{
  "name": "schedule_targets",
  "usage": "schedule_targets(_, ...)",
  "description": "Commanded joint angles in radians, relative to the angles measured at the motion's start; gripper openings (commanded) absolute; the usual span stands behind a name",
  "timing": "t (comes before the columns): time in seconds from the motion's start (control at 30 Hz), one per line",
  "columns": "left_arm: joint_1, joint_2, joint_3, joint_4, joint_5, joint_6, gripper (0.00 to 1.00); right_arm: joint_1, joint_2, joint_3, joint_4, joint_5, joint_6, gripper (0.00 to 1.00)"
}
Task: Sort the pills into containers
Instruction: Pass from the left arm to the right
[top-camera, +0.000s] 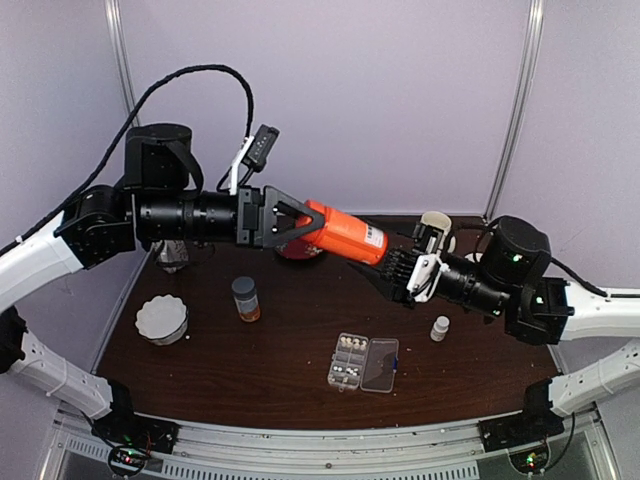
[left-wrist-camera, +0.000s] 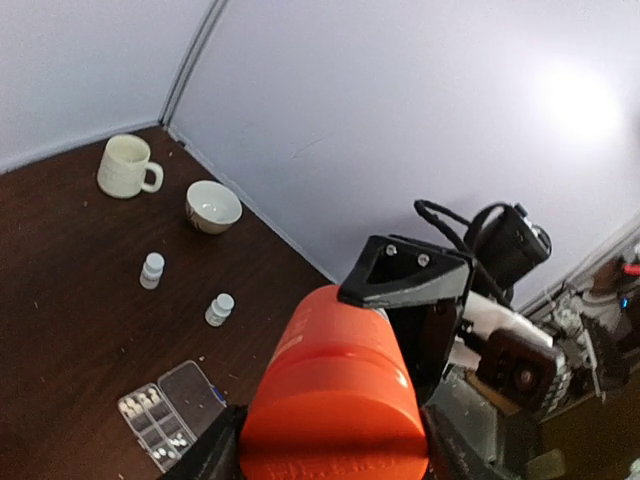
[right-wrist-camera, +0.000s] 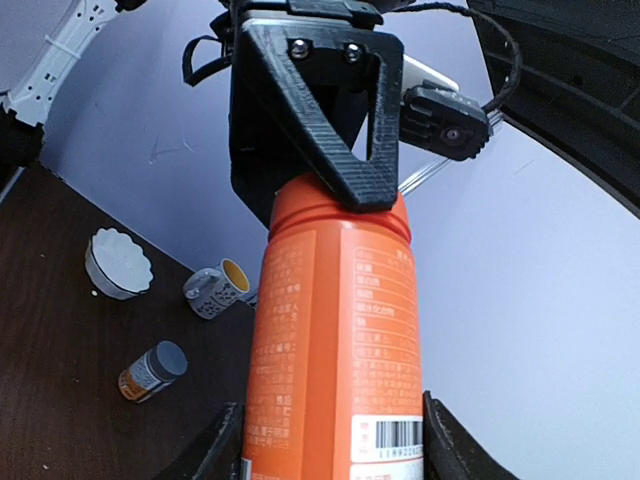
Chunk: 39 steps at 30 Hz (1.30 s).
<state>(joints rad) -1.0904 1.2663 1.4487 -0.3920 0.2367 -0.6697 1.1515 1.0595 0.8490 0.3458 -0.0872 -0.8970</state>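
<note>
Left wrist view. The orange bottle (left-wrist-camera: 335, 380) lies clamped in the left gripper (left-wrist-camera: 330, 455), its far end gripped by the right gripper (left-wrist-camera: 408, 290). On the brown table (left-wrist-camera: 60, 320) are an organiser box (left-wrist-camera: 172, 418) with its lid (left-wrist-camera: 195, 385) open and pills (left-wrist-camera: 143, 404) in its compartments (left-wrist-camera: 160, 435), two white bottles (left-wrist-camera: 152, 268), a mug (left-wrist-camera: 125, 165) and a bowl (left-wrist-camera: 213, 205).

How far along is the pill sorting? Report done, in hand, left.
Done: the organiser box lies open, with pills in several compartments. In hand: the orange bottle is held in the air, left gripper on its cap, right gripper on its base. Left: the cap is on, so opening and pouring remain.
</note>
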Motion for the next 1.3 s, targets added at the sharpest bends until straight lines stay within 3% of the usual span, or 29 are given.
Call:
schedule_targets(0.0, -0.004, -0.036, 0.014, 0.057, -0.096, -0.412, 0.00, 0.013, 0.055, -0.071, 0.090, 0.207, -0.172, 0.00)
schedule_targets(0.2, 0.003, -0.068, -0.080, 0.114, -0.106, -0.738, 0.00, 0.024, 0.077, -0.103, 0.142, 0.262, -0.274, 0.00)
schedule_targets(0.43, 0.004, -0.119, -0.176, 0.186, -0.146, -0.875, 0.00, 0.030, 0.078, -0.133, 0.142, 0.304, -0.319, 0.00)
schedule_targets(0.47, 0.004, -0.120, -0.186, 0.204, -0.145, -0.877, 0.04, 0.030, 0.072, -0.131, 0.135, 0.301, -0.289, 0.00)
schedule_targets(0.5, 0.005, -0.117, -0.188, 0.220, -0.140, -0.864, 0.21, 0.028, 0.063, -0.119, 0.100, 0.277, -0.240, 0.00)
schedule_targets(0.53, 0.006, -0.115, -0.180, 0.225, -0.138, -0.829, 0.48, 0.024, 0.049, -0.101, 0.043, 0.238, -0.196, 0.00)
schedule_targets(0.57, 0.005, -0.110, -0.160, 0.210, -0.140, -0.781, 0.77, 0.019, 0.036, -0.086, -0.002, 0.195, -0.146, 0.00)
schedule_targets(0.6, 0.004, -0.105, -0.128, 0.168, -0.150, -0.729, 0.96, 0.015, 0.024, -0.079, -0.024, 0.157, -0.103, 0.00)
schedule_targets(0.73, 0.004, -0.126, -0.061, 0.036, -0.257, -0.566, 0.98, 0.014, -0.028, -0.085, -0.061, 0.051, 0.004, 0.00)
schedule_targets(0.9, 0.013, -0.223, -0.099, -0.019, -0.405, -0.407, 0.98, 0.011, -0.082, -0.084, -0.132, 0.008, 0.101, 0.00)
schedule_targets(0.97, 0.015, -0.249, -0.108, -0.006, -0.423, -0.268, 0.97, 0.009, -0.102, -0.083, -0.166, -0.026, 0.154, 0.00)
schedule_targets(1.1, 0.015, -0.287, -0.172, 0.144, -0.287, 0.272, 0.98, -0.004, -0.124, -0.051, -0.233, -0.118, 0.303, 0.00)
schedule_targets(1.2, 0.014, -0.324, -0.261, 0.240, -0.044, 0.684, 0.98, -0.015, -0.123, -0.008, -0.291, -0.189, 0.426, 0.00)
schedule_targets(1.27, 0.015, -0.326, -0.292, 0.214, 0.122, 0.959, 0.98, -0.023, -0.113, 0.032, -0.336, -0.238, 0.506, 0.00)
